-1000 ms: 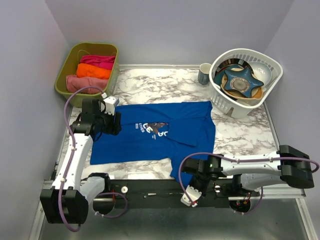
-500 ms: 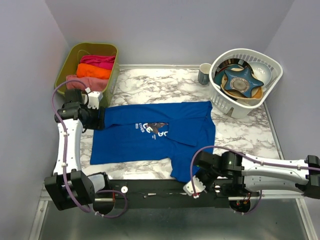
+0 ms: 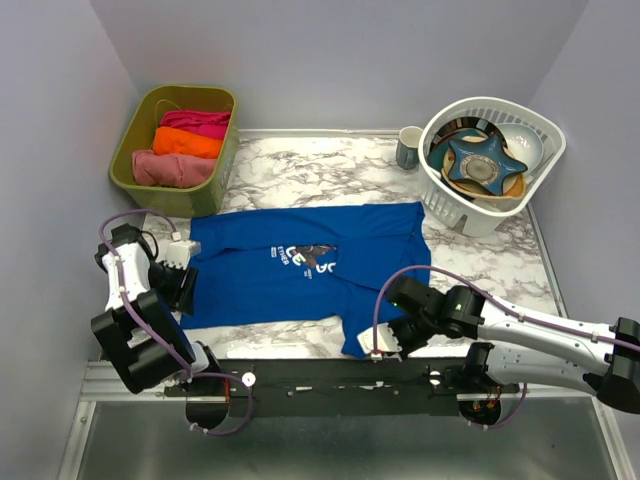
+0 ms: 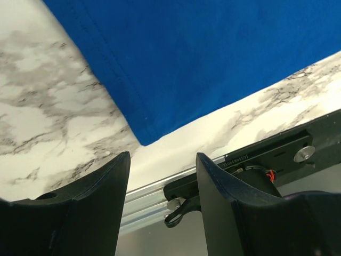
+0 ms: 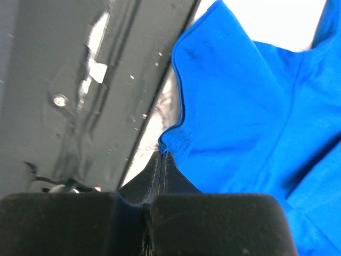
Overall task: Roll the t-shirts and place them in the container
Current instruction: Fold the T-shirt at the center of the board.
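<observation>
The royal-blue t-shirt (image 3: 305, 265) lies flat on the marble table, print up. Its near left hem corner shows in the left wrist view (image 4: 176, 69). My left gripper (image 3: 183, 285) is open and empty at the shirt's left hem edge; its midpoint (image 4: 162, 176) hangs over the marble just short of the table's near rail. My right gripper (image 3: 375, 340) is shut on the t-shirt's near sleeve edge (image 5: 184, 130), pinching the hem at the fingertips (image 5: 162, 154) beside the front rail. Pink, orange and magenta rolled t-shirts (image 3: 185, 145) lie in the olive bin.
The olive bin (image 3: 135, 135) stands at the back left. A white basket (image 3: 445, 200) with dishes and a grey mug (image 3: 408, 147) stand at the back right. The black front rail (image 3: 320, 375) runs along the table's near edge.
My left arm has swung back and down from the shirt's upper left to its lower left edge. My right gripper has moved up from the rail onto the near sleeve and shut on it.
</observation>
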`<action>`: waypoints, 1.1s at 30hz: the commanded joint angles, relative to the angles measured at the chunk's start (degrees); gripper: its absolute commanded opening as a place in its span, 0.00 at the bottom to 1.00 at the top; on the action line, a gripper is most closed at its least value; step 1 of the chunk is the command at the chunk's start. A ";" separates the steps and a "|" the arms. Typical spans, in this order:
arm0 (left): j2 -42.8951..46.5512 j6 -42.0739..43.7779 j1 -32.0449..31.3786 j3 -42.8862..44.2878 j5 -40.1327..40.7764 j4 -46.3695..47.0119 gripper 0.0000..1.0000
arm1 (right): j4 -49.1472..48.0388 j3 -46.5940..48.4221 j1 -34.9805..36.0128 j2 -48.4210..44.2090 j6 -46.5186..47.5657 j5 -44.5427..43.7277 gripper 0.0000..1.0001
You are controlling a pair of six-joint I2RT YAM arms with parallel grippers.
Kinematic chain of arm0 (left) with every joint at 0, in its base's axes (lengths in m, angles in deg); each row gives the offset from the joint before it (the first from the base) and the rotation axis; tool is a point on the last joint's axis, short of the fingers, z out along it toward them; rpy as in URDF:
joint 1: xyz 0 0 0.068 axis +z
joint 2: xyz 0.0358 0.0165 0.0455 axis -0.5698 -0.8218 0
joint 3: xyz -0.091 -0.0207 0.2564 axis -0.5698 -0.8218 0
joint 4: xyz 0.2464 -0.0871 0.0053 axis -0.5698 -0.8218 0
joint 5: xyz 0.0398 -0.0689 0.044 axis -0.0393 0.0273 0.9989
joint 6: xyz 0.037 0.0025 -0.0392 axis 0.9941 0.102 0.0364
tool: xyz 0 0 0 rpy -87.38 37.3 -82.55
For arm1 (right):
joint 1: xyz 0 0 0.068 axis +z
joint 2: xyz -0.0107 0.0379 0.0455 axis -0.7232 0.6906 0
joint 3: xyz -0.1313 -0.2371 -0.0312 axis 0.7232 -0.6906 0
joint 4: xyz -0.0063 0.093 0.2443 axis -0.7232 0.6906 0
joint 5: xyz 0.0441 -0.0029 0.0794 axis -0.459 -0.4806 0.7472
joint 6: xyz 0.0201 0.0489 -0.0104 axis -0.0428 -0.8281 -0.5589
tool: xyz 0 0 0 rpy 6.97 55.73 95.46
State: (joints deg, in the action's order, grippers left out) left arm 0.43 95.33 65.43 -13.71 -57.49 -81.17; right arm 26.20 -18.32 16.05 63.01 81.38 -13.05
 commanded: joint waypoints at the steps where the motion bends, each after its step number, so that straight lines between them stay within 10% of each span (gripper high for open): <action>1: -3.32 4.16 0.42 -1.58 -2.85 -2.51 0.60 | 1.20 1.46 -1.19 0.37 -4.64 5.52 0.01; 20: -2.55 -3.67 0.94 -10.99 0.93 14.00 0.59 | 1.73 1.90 -4.27 1.96 -4.82 8.25 0.01; 30: 6.50 1.77 1.12 -14.25 -0.65 13.93 0.03 | 5.77 1.20 -4.27 0.73 -0.60 4.47 0.01; 33: 11.07 4.15 1.64 -14.08 -1.44 10.50 0.00 | 6.39 1.19 -4.27 0.55 -0.16 3.59 0.01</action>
State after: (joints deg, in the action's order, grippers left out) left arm 5.98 94.57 66.20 -27.63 -57.60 -68.07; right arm 29.63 -16.42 12.05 64.67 79.17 -7.04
